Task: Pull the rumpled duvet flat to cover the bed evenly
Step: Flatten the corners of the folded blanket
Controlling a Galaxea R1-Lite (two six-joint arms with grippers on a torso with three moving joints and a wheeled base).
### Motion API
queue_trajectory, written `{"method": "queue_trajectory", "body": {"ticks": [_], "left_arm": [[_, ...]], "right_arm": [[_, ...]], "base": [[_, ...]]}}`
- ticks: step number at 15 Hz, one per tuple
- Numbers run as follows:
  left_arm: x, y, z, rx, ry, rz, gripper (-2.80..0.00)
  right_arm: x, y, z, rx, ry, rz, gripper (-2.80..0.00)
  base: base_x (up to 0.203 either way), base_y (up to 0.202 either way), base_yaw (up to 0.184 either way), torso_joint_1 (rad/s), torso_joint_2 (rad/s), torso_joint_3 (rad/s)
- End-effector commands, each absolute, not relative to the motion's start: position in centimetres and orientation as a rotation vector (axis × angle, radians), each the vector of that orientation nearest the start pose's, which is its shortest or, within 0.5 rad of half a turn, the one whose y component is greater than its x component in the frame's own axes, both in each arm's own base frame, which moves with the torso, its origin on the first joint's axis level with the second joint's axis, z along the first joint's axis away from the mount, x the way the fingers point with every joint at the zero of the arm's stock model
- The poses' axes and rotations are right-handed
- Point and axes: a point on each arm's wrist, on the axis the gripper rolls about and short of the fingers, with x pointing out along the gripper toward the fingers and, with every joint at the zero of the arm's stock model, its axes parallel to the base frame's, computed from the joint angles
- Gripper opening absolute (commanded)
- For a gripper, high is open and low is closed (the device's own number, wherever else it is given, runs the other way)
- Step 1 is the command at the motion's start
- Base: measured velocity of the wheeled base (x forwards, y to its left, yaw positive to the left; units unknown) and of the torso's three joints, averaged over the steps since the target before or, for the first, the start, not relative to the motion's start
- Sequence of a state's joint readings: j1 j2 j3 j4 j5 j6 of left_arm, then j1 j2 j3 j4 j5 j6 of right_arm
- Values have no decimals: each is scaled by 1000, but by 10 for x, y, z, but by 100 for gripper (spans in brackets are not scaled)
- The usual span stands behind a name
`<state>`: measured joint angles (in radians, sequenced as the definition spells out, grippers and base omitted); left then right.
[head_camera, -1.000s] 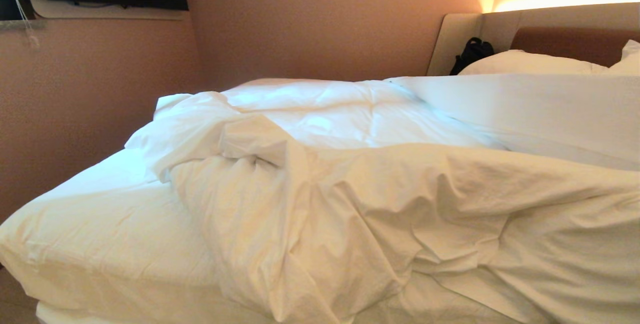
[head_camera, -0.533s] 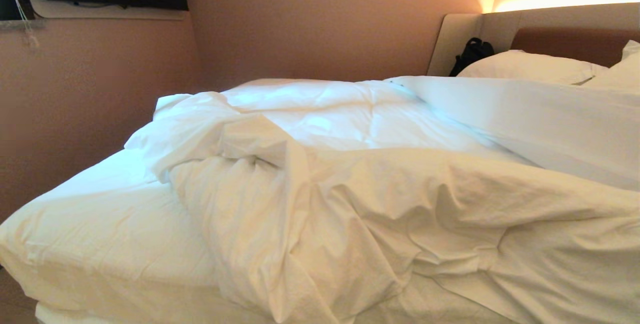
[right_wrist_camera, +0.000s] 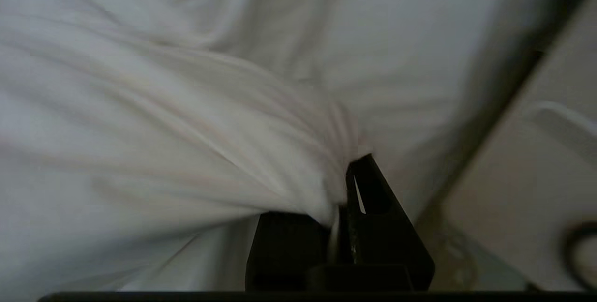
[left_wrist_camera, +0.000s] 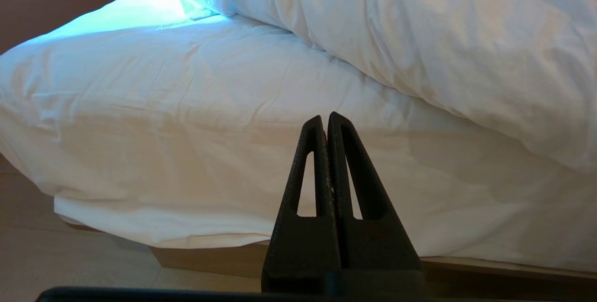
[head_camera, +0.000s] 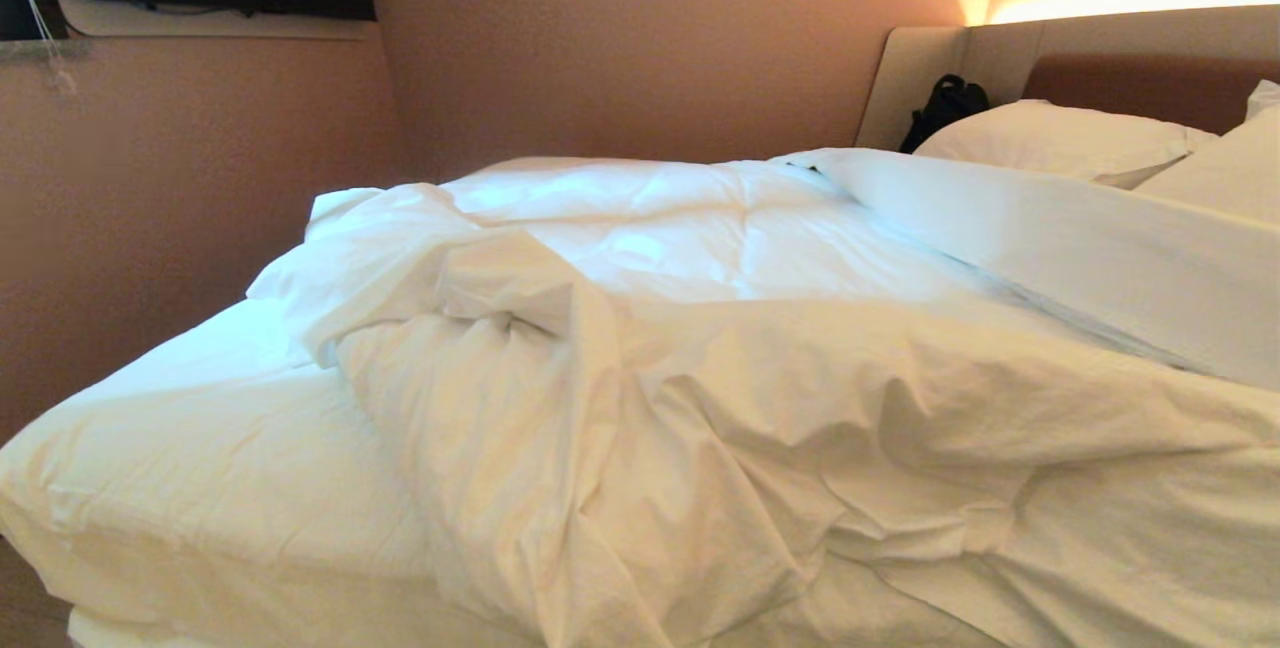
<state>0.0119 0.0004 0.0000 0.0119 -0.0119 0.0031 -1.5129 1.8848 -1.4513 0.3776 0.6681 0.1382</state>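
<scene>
- The right gripper (right_wrist_camera: 347,190) is clamped on a bunched fold of the white duvet (right_wrist_camera: 154,120); the cloth is pinched between its two black fingers and fans out from them in taut creases. One finger (right_wrist_camera: 368,190) shows clearly, the other is mostly wrapped in fabric.
- Beside that gripper in the right wrist view lies a pale surface with a dark looped object at the frame's edge; what these are cannot be told.
- The right gripper is outside the head view, and so is the left.
- The left gripper (left_wrist_camera: 326,120) has its fingers pressed together on nothing. It hangs low, in front of the side of the bed (left_wrist_camera: 186,162), apart from the sheeted mattress and well below the duvet's hanging edge (left_wrist_camera: 443,50).
- Under the mattress a strip of brown base (left_wrist_camera: 210,257) shows above the pale floor (left_wrist_camera: 70,255).
- In the head view the duvet (head_camera: 700,408) lies rumpled across the middle and right of the bed, heaped in thick folds, with a crumpled ridge towards the left.
- The near left corner of the bed (head_camera: 180,458) is uncovered, showing only the fitted sheet.
- On the right, a smooth band of duvet (head_camera: 1050,248) slopes across towards the headboard.
- Two white pillows (head_camera: 1060,138) lie against the padded headboard (head_camera: 1150,78), with a black object (head_camera: 945,108) at its left end.
</scene>
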Motion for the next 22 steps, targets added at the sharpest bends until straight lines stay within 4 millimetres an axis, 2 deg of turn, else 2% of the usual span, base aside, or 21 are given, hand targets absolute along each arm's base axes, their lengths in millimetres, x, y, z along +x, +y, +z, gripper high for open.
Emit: {"method": "queue_trajectory", "body": {"ticks": [1,5,7,9,11,14,17,19,22], "left_arm": [[-23,-1,75,3,12,0,-280],[-23,-1,74,3,12,0,-280],[-23,-1,74,3,13,0,-280],[-23,-1,74,3,13,0,-280],[-23,-1,74,3,13,0,-280],[-23,-1,74,3,14,0,-280],[-23,-1,75,3,12,0,-280],[-23,-1,74,3,12,0,-280],[-23,-1,74,3,13,0,-280]], "right_arm": [[22,-365,182,869,387,-831,-280],[15,-370,158,859,446,-810,-280],[16,-361,154,852,469,-786,-280],[25,-345,162,825,478,-737,-280],[36,-318,179,783,473,-655,-280],[57,-265,213,720,471,-502,-280],[77,-190,242,615,493,-311,-280],[89,-139,244,557,536,-146,-280],[85,-96,229,538,588,-17,-280]], "base": [[0,0,0,0,0,0],[0,0,0,0,0,0],[0,0,0,0,0,0],[0,0,0,0,0,0],[0,0,0,0,0,0],[0,0,0,0,0,0],[0,0,0,0,0,0],[0,0,0,0,0,0],[0,0,0,0,0,0]]}}
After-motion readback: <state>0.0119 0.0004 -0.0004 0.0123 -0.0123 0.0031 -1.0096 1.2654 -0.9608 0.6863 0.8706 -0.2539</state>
